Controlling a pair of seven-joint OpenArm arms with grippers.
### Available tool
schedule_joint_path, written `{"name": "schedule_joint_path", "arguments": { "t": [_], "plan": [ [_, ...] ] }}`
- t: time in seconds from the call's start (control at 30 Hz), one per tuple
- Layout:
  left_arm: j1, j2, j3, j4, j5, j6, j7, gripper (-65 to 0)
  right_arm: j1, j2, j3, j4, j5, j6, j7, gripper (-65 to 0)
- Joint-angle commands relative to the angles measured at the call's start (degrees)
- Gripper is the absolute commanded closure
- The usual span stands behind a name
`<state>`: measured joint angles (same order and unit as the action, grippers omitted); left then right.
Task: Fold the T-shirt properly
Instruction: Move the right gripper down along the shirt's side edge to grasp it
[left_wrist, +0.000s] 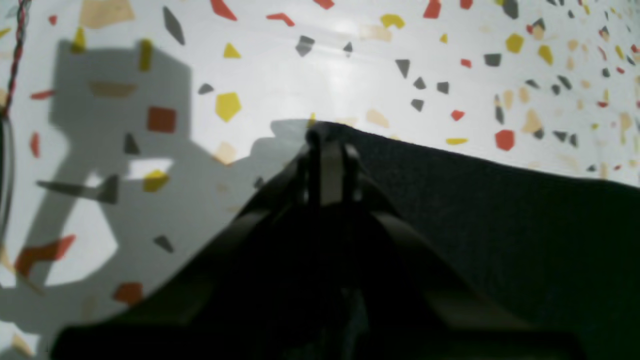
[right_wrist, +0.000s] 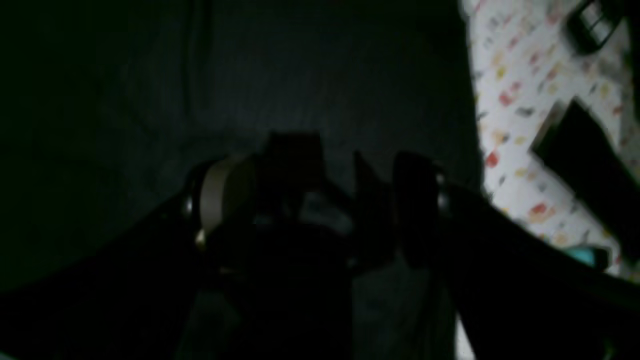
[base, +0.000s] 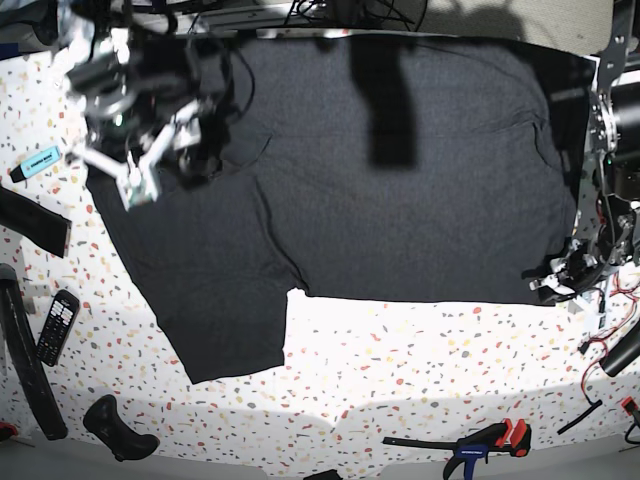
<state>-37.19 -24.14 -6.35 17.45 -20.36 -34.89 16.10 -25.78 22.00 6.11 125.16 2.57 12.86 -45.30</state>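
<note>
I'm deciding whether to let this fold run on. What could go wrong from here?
The left gripper pinches only the very edge of the T-shirt, so the cloth might slip out when lifted. The right gripper is open above the sleeve side; a one-sided pull could skew the fold.

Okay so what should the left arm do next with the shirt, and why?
Probably lift a little and draw the hem inward: the left tool is shut on the T-shirt at its corner, which lies flat on the table, while the right tool hangs open.
</note>
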Motion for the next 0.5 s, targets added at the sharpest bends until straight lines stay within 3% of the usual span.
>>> {"name": "schedule_joint_path", "arguments": {
  "t": [0.0,0.2,0.47],
  "plan": [
    [-1.25,-0.48,-0.04,0.63,0.33,-0.33,0.52,0.0,2.1,0.37,0.31,1.14,0.09,-1.01,-0.13,-41.3],
    [-1.25,-0.48,-0.04,0.63,0.35,-0.33,0.5,0.0,12.17,0.37,0.31,-1.55,2.16,-1.33,-0.74,-41.3],
    [-1.22,-0.48,-0.04,0.63,0.37,-0.33,0.52,0.0,27.98,0.37,0.31,-23.63,2.6,-1.31,0.7,-41.1]
  ]
}}
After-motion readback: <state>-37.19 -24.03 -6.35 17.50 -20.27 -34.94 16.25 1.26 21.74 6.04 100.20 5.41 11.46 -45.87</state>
